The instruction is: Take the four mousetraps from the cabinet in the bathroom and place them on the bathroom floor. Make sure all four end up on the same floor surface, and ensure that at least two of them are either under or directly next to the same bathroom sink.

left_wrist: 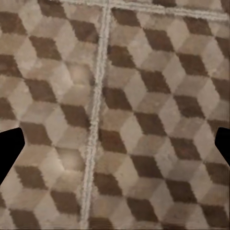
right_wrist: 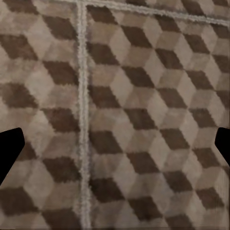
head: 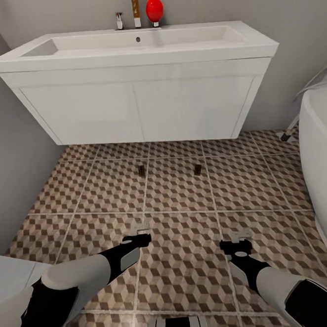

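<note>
Both grippers, left [head: 139,231] and right [head: 242,236], hang spread and empty over the bathroom floor [head: 183,276]; two mousetraps [head: 141,170] [head: 198,169] apparently lie just before the sink [head: 134,52].

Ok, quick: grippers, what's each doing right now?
Left gripper: open, empty, above the floor.
Right gripper: open, empty, above the floor.
</note>
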`<state>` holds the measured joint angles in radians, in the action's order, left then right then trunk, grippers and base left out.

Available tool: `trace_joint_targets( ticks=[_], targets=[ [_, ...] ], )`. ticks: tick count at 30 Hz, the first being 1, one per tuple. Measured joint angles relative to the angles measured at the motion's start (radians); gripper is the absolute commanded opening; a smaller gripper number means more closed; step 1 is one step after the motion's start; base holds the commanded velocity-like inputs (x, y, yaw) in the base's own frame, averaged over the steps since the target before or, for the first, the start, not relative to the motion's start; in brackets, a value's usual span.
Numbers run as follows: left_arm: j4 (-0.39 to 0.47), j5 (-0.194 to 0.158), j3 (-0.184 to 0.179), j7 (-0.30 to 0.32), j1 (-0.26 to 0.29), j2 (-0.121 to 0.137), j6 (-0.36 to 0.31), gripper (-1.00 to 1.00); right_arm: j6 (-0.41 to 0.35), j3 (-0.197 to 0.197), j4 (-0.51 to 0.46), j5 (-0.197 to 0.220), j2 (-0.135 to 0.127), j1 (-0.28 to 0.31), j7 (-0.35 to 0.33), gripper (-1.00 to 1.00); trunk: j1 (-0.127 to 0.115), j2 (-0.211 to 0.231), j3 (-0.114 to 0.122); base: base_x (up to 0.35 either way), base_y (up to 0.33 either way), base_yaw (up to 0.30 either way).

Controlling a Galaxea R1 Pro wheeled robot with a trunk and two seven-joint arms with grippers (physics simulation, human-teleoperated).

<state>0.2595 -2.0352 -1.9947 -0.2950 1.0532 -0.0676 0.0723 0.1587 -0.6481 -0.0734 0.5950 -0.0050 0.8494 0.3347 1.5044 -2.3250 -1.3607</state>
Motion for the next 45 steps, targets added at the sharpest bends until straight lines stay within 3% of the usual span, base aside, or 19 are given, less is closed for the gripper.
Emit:
trace_joint_targets(
  ticks=[23, 39, 45],
  targets=[
    [0.003, -0.006, -0.004, 0.004, -0.107, -0.003, -0.061, 1.0, 0.0, 0.0, 0.002, -0.042, 0.001, -0.069, 0.0, 1.0, -0.088, 0.161, 0.072, 0.0, 0.0, 0.0],
    [-0.007, -0.006, -0.004, 0.008, -0.189, 0.002, -0.064, 1.0, 0.0, 0.0, 0.035, -0.054, 0.002, -0.076, -0.001, 1.0, -0.15, 0.273, 0.122, 0.0, 0.0, 0.0],
    [-0.006, -0.006, -0.005, 0.008, -0.212, 0.002, -0.064, 1.0, 0.004, 0.0, 0.044, -0.062, 0.001, -0.111, 0.0, 1.0, -0.173, 0.315, 0.141, 0.0, 0.0, 0.0]
  ],
)
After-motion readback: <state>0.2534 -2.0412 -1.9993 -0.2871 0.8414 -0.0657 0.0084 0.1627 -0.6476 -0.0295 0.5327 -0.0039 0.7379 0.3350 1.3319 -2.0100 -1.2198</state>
